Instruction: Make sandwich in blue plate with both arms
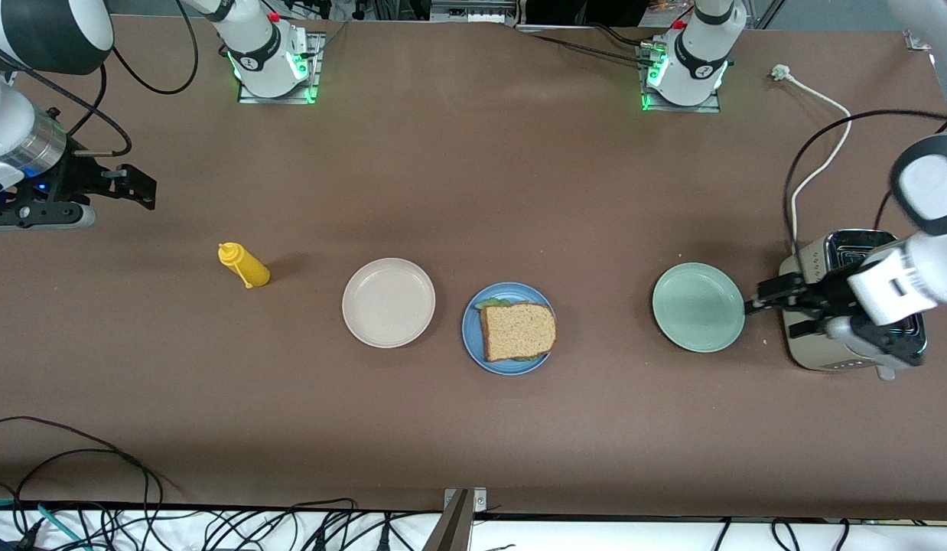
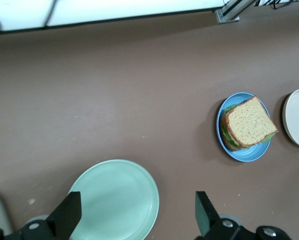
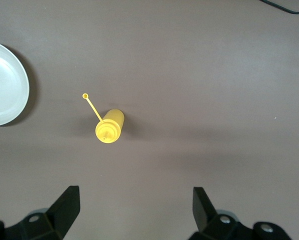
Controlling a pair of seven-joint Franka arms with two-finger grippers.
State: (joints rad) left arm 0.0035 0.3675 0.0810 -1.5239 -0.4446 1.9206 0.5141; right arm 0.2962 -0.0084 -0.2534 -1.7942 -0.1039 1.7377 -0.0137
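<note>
The sandwich (image 1: 519,330) lies on the blue plate (image 1: 470,334) in the middle of the table. Its top slice is brown bread, and green lettuce shows at the edge. In the left wrist view the sandwich (image 2: 249,125) sits on the blue plate (image 2: 249,156). My left gripper (image 1: 779,306) is open and empty, up in the air over the gap between the mint-green plate and the toaster; it also shows in the left wrist view (image 2: 137,202). My right gripper (image 1: 141,190) is open and empty over bare table at the right arm's end; it also shows in the right wrist view (image 3: 134,195).
A beige-white plate (image 1: 388,302) lies beside the blue plate toward the right arm's end. A yellow squeeze bottle (image 1: 244,265) stands past it. A mint-green plate (image 1: 698,307) and a metal toaster (image 1: 848,352) with a white cord lie toward the left arm's end.
</note>
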